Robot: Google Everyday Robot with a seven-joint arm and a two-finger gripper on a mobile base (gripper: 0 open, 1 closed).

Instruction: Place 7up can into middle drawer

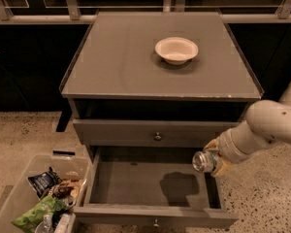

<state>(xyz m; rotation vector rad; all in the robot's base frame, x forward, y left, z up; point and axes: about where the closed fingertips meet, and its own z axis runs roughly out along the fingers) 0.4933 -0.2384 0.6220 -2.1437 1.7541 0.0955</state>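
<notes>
End effector holds 7up can above open middle drawer.

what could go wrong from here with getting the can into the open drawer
1. The gripper holds the 7up can over the right side of the middle drawer, near its side wall; a release here might clip the wall and fall outside.
2. The can lies on its side, silver end toward the camera, so it may roll on the flat floor.
3. The upper drawer front sits close above; the arm could bump it.
</notes>
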